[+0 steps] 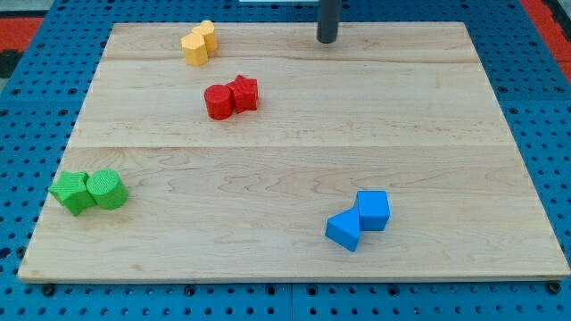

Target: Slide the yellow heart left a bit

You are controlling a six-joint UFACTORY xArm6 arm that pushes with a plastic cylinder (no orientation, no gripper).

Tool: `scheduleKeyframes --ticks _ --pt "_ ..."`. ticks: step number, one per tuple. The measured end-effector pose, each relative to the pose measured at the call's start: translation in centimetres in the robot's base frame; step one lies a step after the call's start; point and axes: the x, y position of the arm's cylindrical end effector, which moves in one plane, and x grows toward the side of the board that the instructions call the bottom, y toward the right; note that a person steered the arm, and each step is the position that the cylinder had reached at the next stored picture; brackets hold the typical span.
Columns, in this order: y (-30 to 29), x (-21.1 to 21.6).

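Two yellow blocks touch at the view's top left: one, its shape unclear, and a smaller one behind it; I cannot tell which is the heart. My tip rests on the board at the view's top centre, well to the right of the yellow pair, touching no block.
The wooden board lies on a blue pegboard. A red cylinder touches a red star below the yellow pair. A green star and green cylinder sit at the left edge. Two blue blocks sit at the bottom right.
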Motion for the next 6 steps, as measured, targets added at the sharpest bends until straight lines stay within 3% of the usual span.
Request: scheduleKeyframes --ticks 1,3,4,6 --pt "-5.7 -2.1" --pt "-13.0 0.7" --pt "-17.3 0.0" --pt "-21.2 -2.1"
